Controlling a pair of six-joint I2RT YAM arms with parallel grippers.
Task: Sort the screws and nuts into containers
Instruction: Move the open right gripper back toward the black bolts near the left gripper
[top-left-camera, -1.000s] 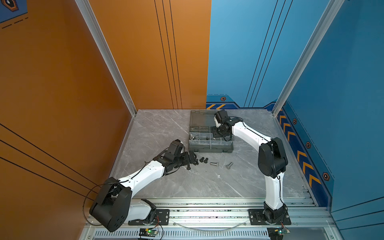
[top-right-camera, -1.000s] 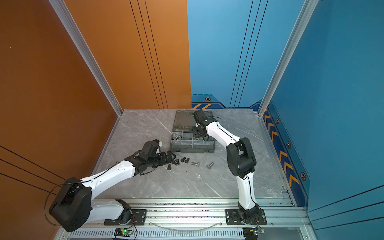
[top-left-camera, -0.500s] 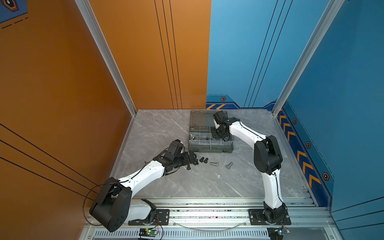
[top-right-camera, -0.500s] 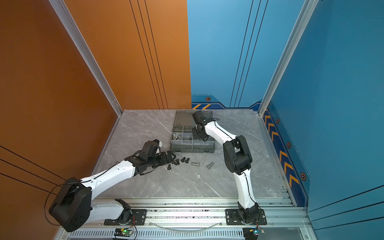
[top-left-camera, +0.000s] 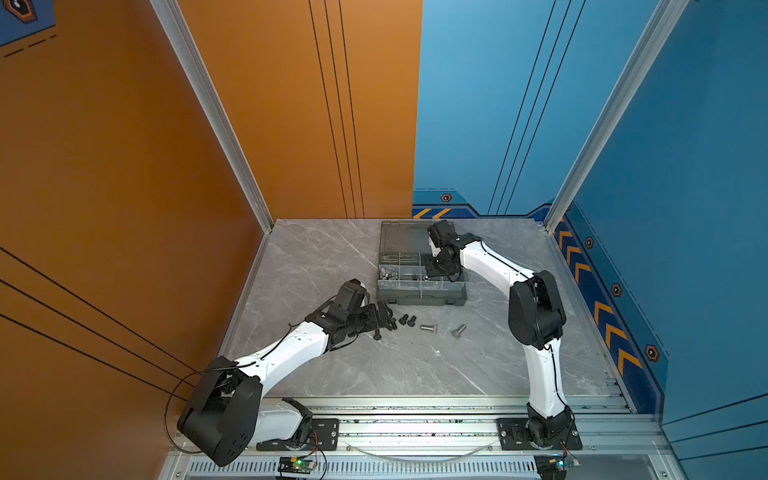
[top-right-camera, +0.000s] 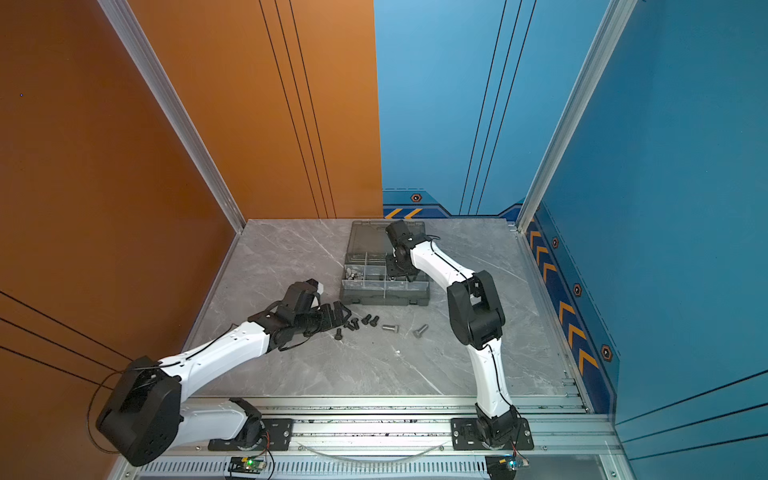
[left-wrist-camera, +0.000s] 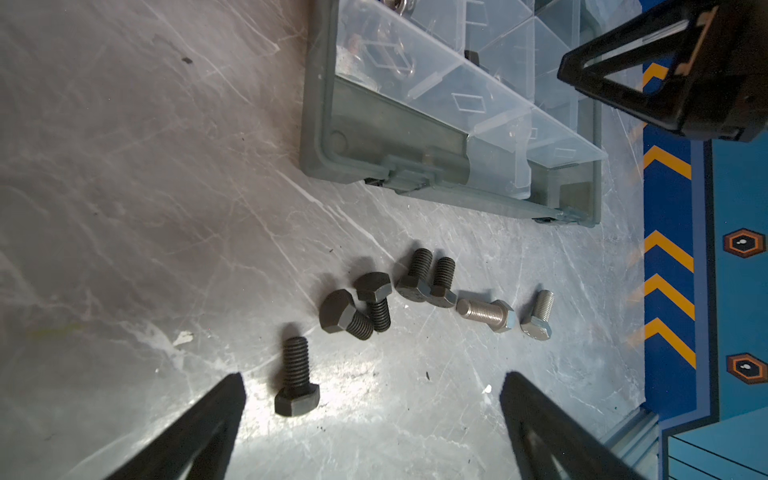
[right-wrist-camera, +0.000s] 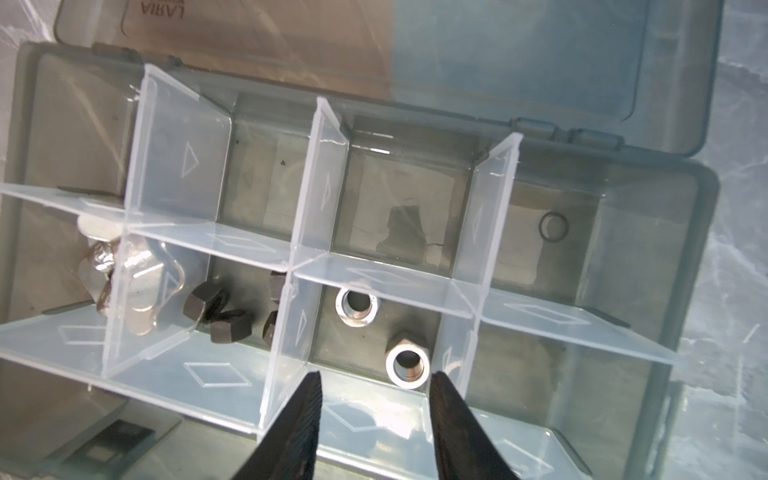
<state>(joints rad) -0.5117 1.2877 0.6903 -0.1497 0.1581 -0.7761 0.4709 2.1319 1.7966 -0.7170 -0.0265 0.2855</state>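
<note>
The dark grey organiser case (top-left-camera: 419, 291) (top-right-camera: 384, 293) lies open at the back of the table. My right gripper (right-wrist-camera: 376, 378) (top-left-camera: 434, 272) hangs over its containers, open, with nothing between its fingers. Just beyond its tips, two silver hex nuts (right-wrist-camera: 408, 365) lie in one compartment. Black hex nuts (right-wrist-camera: 226, 322) fill the compartment beside it, and wing nuts (right-wrist-camera: 129, 286) the one after. Several black screws (left-wrist-camera: 296, 380) and two silver screws (left-wrist-camera: 488, 313) lie loose in front of the case. My left gripper (left-wrist-camera: 374, 380) (top-left-camera: 384, 318) is low over the table, wide open, with one black screw near one finger.
The case's smoky lid (right-wrist-camera: 415, 50) lies folded back flat behind the compartments. Orange and blue walls (top-left-camera: 665, 208) close in the grey marble table (top-left-camera: 395, 374) on three sides. A metal rail (top-left-camera: 415, 415) runs along the front edge.
My right gripper's jaws have spread apart over the case, and that arm's elbow has shifted a little. The left arm has stayed where it was.
</note>
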